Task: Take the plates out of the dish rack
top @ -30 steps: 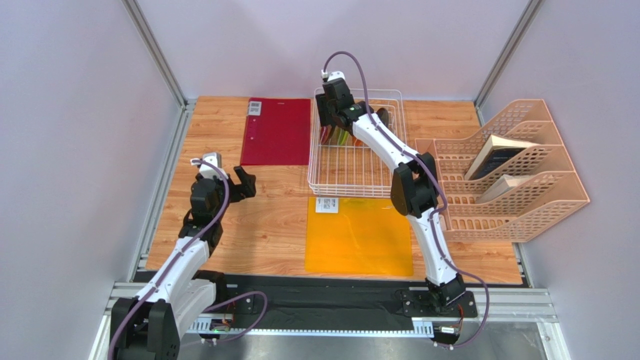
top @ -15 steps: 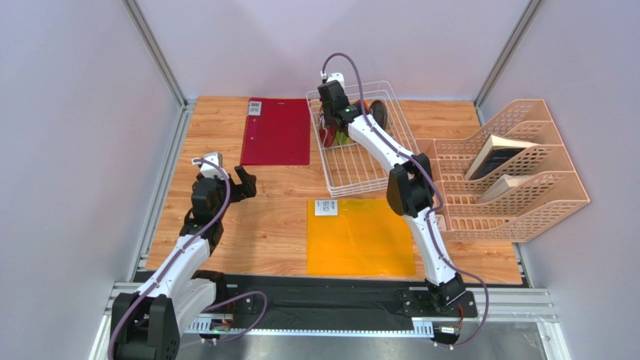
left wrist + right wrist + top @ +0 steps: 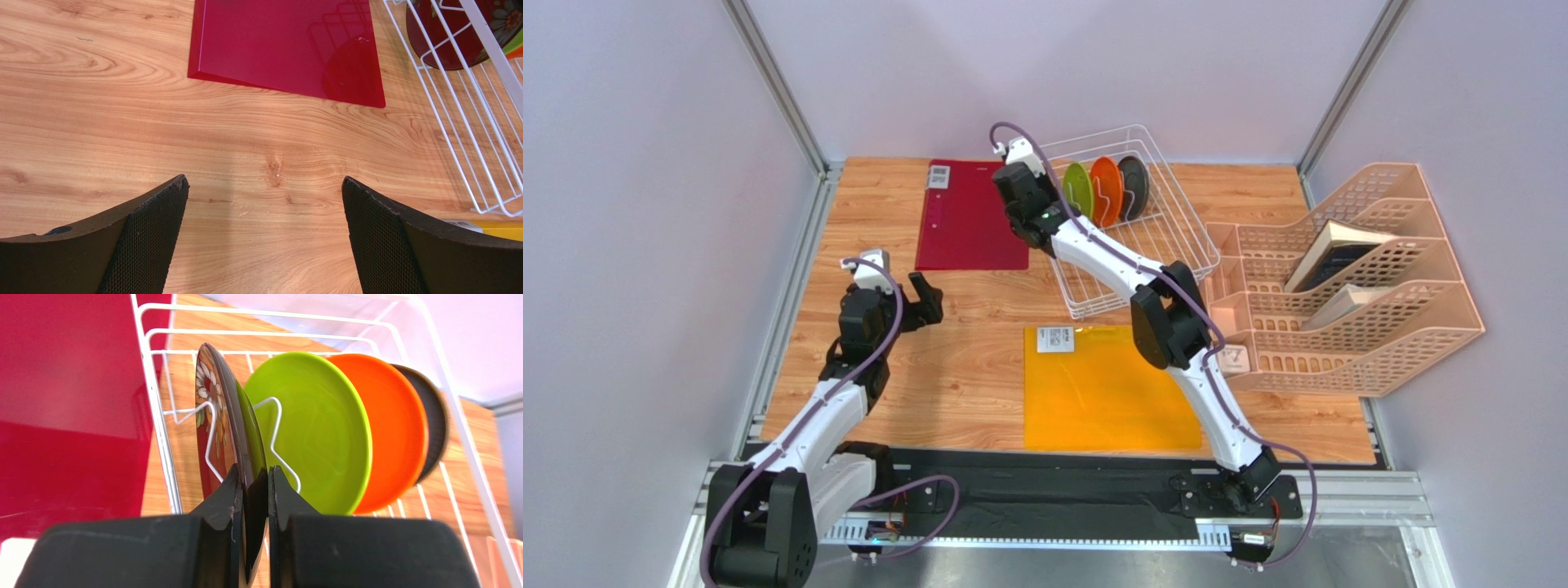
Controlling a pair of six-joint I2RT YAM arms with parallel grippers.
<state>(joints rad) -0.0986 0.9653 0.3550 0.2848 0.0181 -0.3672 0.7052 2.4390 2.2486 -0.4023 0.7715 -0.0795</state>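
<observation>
Dark red plate (image 3: pixel 210 410) sits rim-pinched in right claw (image 3: pixel 255 478); left claw (image 3: pixel 264 182) gapes empty.

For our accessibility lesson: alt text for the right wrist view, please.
The right claw grips a dark red patterned plate upright in the white dish rack; a lime green plate, an orange plate and a dark plate stand behind.

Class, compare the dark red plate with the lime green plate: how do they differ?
The red plate has a flower pattern; the green plate is plain. The right gripper pinches the red plate's rim; no gripper touches the green plate. Both are round and stand on edge in the dish rack.
</observation>
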